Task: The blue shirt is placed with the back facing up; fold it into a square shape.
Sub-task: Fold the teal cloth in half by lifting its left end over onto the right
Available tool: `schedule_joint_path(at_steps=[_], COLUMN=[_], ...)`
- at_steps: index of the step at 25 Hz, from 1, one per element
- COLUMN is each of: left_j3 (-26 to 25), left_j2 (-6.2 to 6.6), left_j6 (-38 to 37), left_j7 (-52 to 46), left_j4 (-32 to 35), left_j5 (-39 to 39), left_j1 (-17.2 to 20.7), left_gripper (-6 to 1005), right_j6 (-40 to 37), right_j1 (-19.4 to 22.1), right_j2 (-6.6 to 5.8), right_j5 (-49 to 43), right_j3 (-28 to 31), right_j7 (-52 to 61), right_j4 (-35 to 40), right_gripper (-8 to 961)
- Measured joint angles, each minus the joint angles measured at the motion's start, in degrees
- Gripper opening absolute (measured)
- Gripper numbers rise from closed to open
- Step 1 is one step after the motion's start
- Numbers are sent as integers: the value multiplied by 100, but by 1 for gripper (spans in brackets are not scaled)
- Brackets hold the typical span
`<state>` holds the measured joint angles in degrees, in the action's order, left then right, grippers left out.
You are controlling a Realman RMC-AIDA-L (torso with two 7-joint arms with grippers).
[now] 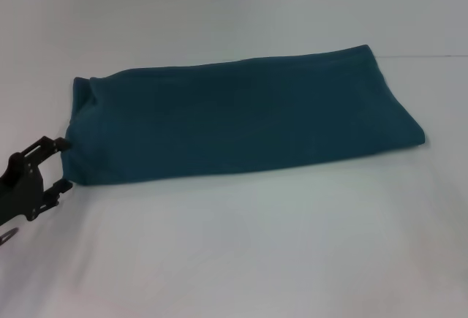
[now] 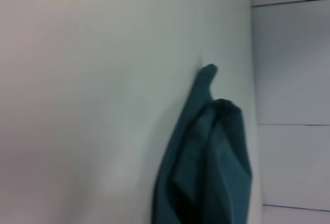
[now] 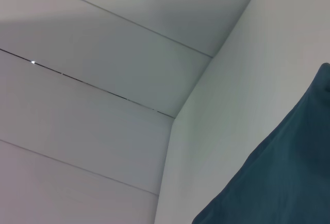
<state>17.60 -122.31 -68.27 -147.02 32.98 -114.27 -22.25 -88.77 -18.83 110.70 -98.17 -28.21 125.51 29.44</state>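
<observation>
Blue shirt [image 1: 241, 117] lies as a long folded band on the white table [image 1: 241, 252], its near end right at my left gripper [image 1: 67, 163]. Soft, light, limp cloth; layers likely to slide. Jaws spread wide, tips at the edge, holding nothing. Best hold: the end corners. Right gripper unseen.
</observation>
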Motion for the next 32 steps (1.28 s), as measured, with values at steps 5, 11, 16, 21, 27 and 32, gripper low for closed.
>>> schedule_joint_path(at_steps=[5, 11, 16, 21, 27, 32], left_j3=[68, 70, 147, 285, 345, 250], left_j2=[2, -4, -17, 30, 40, 54], left_j6=[187, 310, 467, 659, 657, 80], left_j7=[-63, -108, -82, -73, -14, 189], left_j4=[-44, -50, -117, -282, -315, -101], left_j5=[-160, -272, -281, -281, -211, 206], left_j1=[-45, -89, -257, -485, -617, -496], left_gripper=[839, 839, 839, 838, 838, 837], right_j6=[0, -20, -26, -40, -43, -43], right_j1=[6, 24, 59, 76, 76, 64], right_j2=[17, -5, -9, -12, -14, -14], right_j5=[0, 0, 0, 0, 0, 7], right_j3=[-16, -10, -6, 0, 8, 17], right_j7=[-9, -68, -89, -104, -106, -106], right_j4=[-5, -113, -120, -123, -132, -132], right_gripper=[786, 784, 783, 781, 779, 778])
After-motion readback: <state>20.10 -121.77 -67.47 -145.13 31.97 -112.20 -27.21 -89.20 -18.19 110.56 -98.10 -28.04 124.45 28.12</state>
